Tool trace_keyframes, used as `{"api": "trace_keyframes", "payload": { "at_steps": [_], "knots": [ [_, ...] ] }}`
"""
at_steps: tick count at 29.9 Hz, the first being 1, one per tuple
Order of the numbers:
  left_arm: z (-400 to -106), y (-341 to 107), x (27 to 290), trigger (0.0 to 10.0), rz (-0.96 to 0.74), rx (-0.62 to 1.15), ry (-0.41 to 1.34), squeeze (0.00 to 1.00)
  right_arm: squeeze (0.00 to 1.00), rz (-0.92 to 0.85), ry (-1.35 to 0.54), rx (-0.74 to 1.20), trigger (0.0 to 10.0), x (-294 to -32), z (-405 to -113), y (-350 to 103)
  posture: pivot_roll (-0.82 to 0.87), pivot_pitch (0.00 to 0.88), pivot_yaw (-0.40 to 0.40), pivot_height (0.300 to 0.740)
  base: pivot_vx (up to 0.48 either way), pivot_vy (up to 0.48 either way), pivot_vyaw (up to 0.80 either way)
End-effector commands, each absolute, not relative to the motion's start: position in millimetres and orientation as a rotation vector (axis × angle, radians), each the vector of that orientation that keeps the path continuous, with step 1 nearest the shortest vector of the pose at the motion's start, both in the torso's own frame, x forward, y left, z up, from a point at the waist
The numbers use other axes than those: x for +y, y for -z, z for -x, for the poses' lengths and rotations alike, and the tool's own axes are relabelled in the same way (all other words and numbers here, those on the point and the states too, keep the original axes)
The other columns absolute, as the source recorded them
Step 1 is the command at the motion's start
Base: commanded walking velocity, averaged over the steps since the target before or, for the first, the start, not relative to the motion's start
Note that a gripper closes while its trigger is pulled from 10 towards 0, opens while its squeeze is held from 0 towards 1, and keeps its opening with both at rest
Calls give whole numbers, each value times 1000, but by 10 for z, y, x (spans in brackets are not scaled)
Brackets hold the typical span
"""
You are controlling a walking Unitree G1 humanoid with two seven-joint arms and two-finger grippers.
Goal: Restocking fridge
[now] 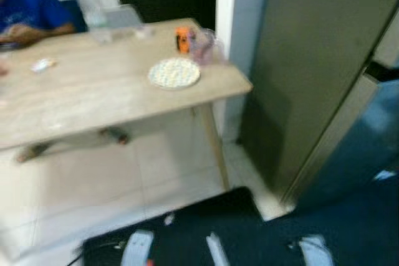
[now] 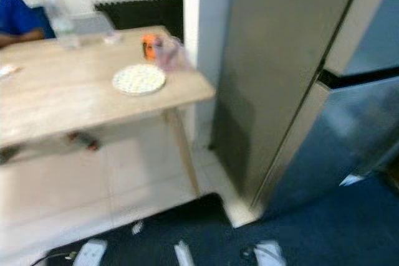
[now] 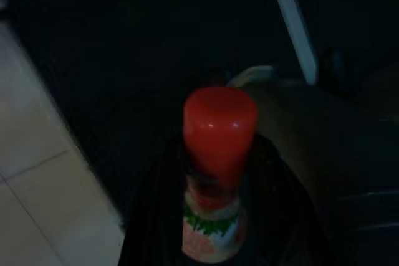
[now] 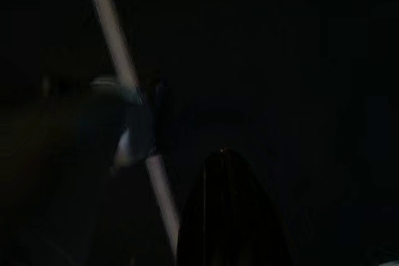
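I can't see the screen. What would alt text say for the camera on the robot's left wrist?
A bottle with a red cap and a red, white and green label stands upright between the left gripper's black fingers, seen in dim light. Behind it lie a dark mat and pale floor tiles.

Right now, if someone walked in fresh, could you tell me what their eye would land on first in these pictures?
Probably the tall grey fridge on the right, standing shut beside the wooden table. On the table near its fridge-side end lie a patterned plate, an orange container and a pinkish see-through plastic bag, with a person in blue seated at the far left. In the dark left wrist view, a red-capped bottle sits between the left gripper's fingers.
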State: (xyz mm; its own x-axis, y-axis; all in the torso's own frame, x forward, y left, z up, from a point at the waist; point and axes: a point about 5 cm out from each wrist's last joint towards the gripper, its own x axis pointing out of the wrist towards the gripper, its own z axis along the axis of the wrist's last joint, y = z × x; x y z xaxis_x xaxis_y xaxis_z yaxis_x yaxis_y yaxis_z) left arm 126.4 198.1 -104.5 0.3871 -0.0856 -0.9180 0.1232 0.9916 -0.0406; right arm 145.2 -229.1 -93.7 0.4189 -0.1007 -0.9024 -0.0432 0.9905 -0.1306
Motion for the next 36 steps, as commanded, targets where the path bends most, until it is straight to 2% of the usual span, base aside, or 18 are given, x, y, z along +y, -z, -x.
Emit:
{"api": "trace_keyframes", "payload": {
  "at_steps": [1, 29, 36],
  "knots": [
    [-1208, 1062, 1985, 10000, -43, 1192, 144, 0, 0, 142, 38, 1165, 10000, -2271, -1365, 974, -37, 6, 6, 740, 0, -461, 0],
    [-1202, 1065, 1973, 10000, -61, 1193, 167, 0, 0, 107, 65, 1133, 10000, -2260, -1368, 973, -41, 0, 6, 740, 0, -461, 0],
    [-1198, 1065, 1980, 10000, -64, 1196, 170, 0, 0, 167, -21, 1055, 10000, -2231, -1459, 932, -41, 0, 11, 740, 0, -437, 0]
  ]
}}
